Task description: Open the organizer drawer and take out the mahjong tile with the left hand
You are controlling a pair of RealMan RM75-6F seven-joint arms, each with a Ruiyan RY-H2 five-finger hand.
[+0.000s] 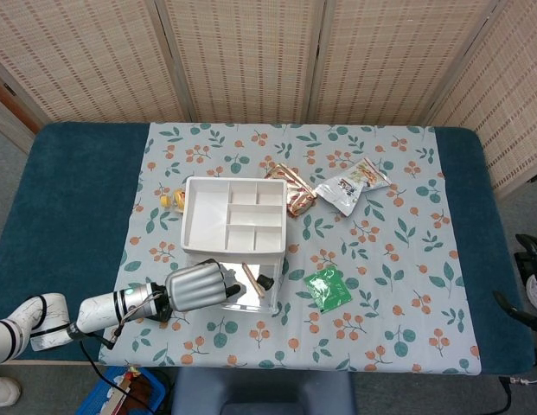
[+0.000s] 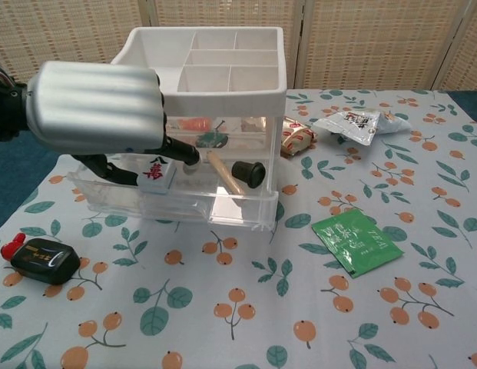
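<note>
The white organizer [image 2: 223, 54] stands left of centre on the floral cloth, and its clear bottom drawer [image 2: 177, 206] is pulled out toward me. The mahjong tile [image 2: 154, 171], white with red and black marks, lies flat in the drawer's left part. My left hand [image 2: 100, 104] hovers over that side of the drawer, with its dark fingers [image 2: 179, 152] reaching down on both sides of the tile. In the head view the left hand [image 1: 194, 285] covers the drawer's left half. Only dark parts of my right hand [image 1: 532, 285] show at the right edge.
A wooden stick [image 2: 223, 173] and a black cap [image 2: 250, 173] also lie in the drawer. A green tea packet [image 2: 356, 241] is right of it, and a black bottle with a red cap [image 2: 42, 257] sits front left. Snack packets [image 2: 353, 123] lie behind on the right.
</note>
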